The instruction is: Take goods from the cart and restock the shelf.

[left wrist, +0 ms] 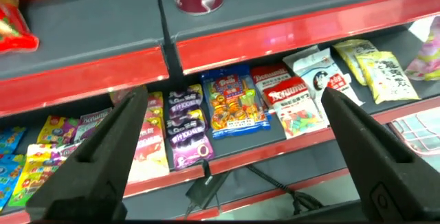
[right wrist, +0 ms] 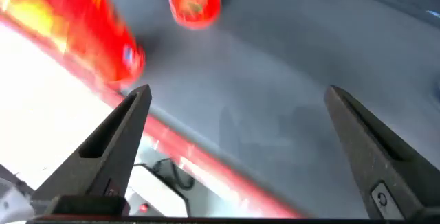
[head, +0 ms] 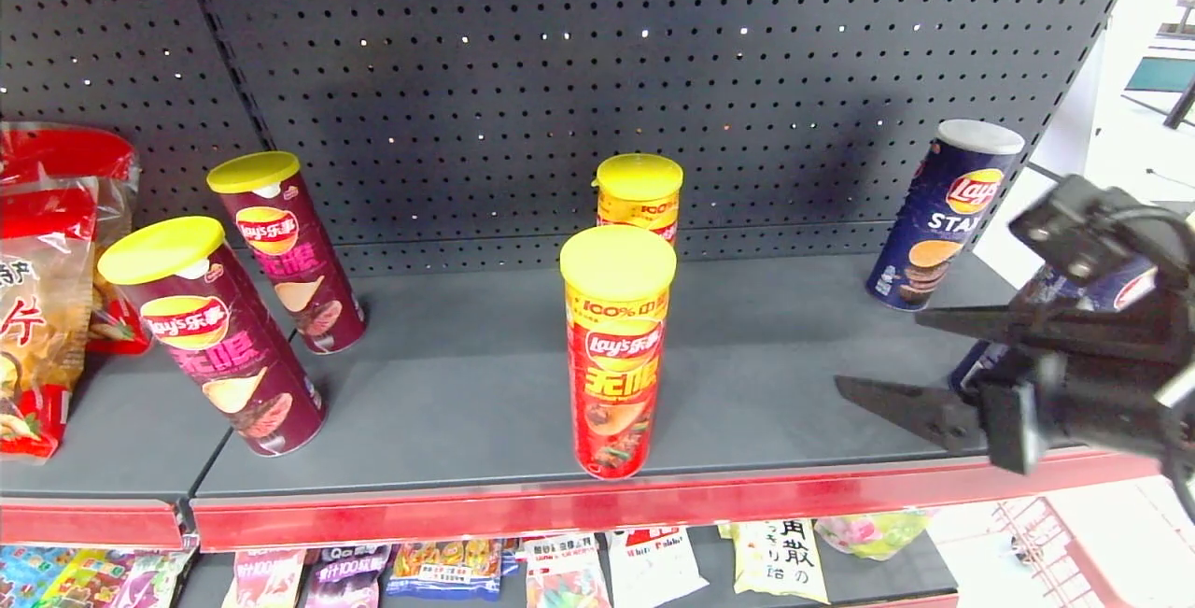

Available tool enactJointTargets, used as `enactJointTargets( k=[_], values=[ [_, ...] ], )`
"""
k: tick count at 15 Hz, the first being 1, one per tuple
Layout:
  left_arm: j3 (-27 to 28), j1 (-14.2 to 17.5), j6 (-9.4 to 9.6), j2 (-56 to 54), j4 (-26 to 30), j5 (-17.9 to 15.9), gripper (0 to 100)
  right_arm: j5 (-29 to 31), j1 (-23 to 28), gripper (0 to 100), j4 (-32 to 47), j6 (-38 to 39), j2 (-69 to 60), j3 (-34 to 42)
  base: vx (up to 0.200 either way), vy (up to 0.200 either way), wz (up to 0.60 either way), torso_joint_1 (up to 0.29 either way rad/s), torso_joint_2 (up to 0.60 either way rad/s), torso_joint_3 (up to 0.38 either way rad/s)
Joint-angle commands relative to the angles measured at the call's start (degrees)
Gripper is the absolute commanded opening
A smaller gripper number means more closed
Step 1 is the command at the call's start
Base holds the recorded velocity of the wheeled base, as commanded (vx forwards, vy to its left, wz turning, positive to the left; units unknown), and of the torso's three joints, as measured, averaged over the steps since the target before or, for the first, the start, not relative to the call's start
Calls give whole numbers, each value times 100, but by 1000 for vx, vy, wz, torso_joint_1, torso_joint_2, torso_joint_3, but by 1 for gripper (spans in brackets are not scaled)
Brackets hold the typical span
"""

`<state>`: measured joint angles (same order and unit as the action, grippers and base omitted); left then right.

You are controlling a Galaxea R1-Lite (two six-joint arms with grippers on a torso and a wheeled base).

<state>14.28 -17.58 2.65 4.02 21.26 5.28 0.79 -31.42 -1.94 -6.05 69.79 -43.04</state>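
While the left hand (left wrist: 232, 93) hangs spread and empty before the lower shelf's sweet packets (left wrist: 230, 104), the shelf (head: 467, 384) carries maroon cans (head: 224, 346), a red can (head: 616, 356) and a blue can (head: 938, 216). The right hand (head: 882, 351) is spread, holding nothing, with a second blue can (head: 1046, 295) behind it. Likely between placements; next, back to the cart.

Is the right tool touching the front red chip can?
Apart. The head view shows a stretch of bare shelf between the open right tool and the front red can.
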Motion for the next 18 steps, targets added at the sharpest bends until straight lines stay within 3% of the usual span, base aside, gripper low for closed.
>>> enactJointTargets(
  k=[1,3,4,6,7,9,11,12,13,15,18],
  values=[
    [23,0,-1,898,-386,-273,100,598,-75,100,106,-19,-2585,1615,0,0,0,0,0,0],
    [5,9,157,2103,-1203,-739,100,940,83,100,528,-37,-3859,2142,0,0,0,0,0,0],
    [23,0,236,3272,-2399,-897,100,1072,311,100,1169,-37,-4703,2230,0,0,0,0,0,0],
    [146,-114,236,4669,-3919,-897,100,1116,637,100,1732,-37,-5423,2169,0,0,0,0,0,0],
    [295,-395,228,5223,-4367,-835,100,1116,892,100,1829,-37,-5661,2213,0,0,0,0,0,0],
    [752,-940,157,5943,-4499,-633,100,1037,1322,100,1873,-46,-5845,2301,0,0,0,0,0,0],
    [1218,-1547,-168,6611,-4525,-247,100,1019,1428,100,1873,-46,-5863,2318,0,0,0,0,0,0],
    [1411,-1890,-440,7033,-4534,131,100,1019,1419,100,1873,-46,-5863,2318,0,0,0,0,0,0],
    [1508,-2136,-563,7315,-4543,377,100,1019,1428,100,1873,-46,-5863,2318,0,0,0,0,0,0],
    [1596,-2364,-678,7648,-4569,509,100,1037,1428,100,1873,-37,-5872,2309,0,0,0,0,0,0],
    [1701,-2382,-695,8325,-4596,667,100,1046,1428,100,1873,-28,-5916,2309,0,0,0,0,0,0]
  ],
)
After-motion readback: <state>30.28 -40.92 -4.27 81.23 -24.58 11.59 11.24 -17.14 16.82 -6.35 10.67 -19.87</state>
